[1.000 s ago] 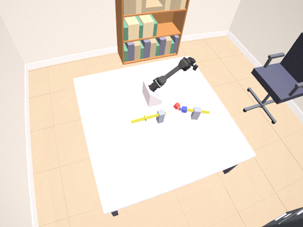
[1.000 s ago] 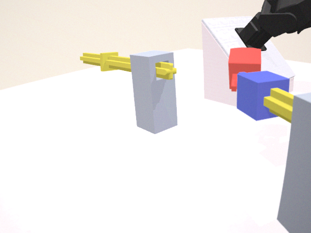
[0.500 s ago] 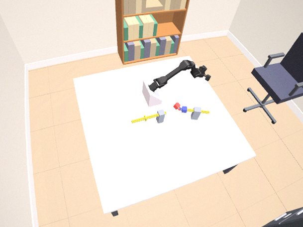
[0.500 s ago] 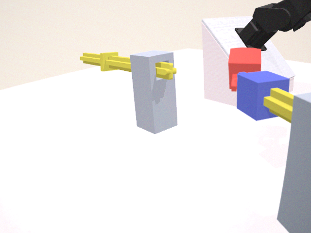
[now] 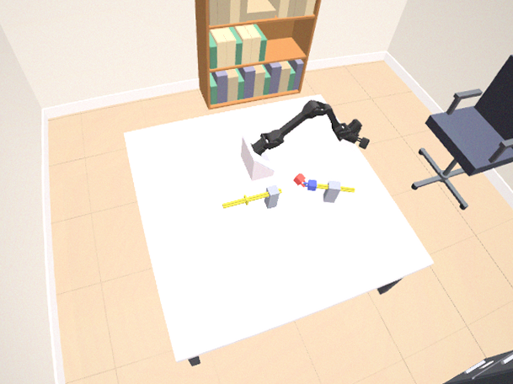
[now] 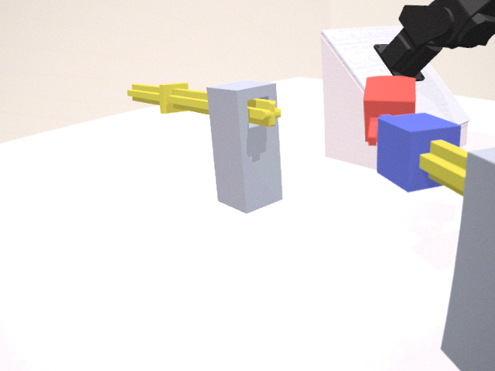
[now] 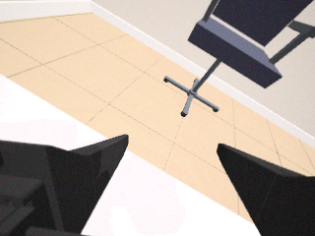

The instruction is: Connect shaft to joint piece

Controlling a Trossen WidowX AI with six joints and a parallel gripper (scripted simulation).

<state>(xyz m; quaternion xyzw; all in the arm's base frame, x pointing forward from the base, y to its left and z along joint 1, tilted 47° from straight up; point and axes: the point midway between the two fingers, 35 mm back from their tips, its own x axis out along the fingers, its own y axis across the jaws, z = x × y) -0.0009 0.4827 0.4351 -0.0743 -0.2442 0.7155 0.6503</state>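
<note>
A red joint piece (image 5: pixel 299 179) (image 6: pixel 390 101) is hinged to a blue piece (image 5: pixel 312 184) (image 6: pixel 411 149) on the end of a yellow fixed shaft (image 5: pixel 346 188) (image 6: pixel 442 163), which is held in a grey block (image 5: pixel 331 191) (image 6: pixel 476 259). The red piece is turned away from the second yellow shaft (image 5: pixel 244 200) (image 6: pixel 179 100). That shaft sits in a second grey block (image 5: pixel 272 196) (image 6: pixel 245 148), with its tip just through the block. My gripper (image 5: pixel 360 139) (image 7: pixel 171 143) is open and empty. It hangs near the table's back right edge, well behind the joint, and faces the floor and the chair.
The arm's white wedge base (image 5: pixel 253 162) (image 6: pixel 343 120) stands behind the two blocks on the white table (image 5: pixel 251 272). An office chair (image 5: pixel 477 134) (image 7: pixel 236 44) stands on the floor to the right. A bookshelf (image 5: pixel 256 46) stands against the back wall.
</note>
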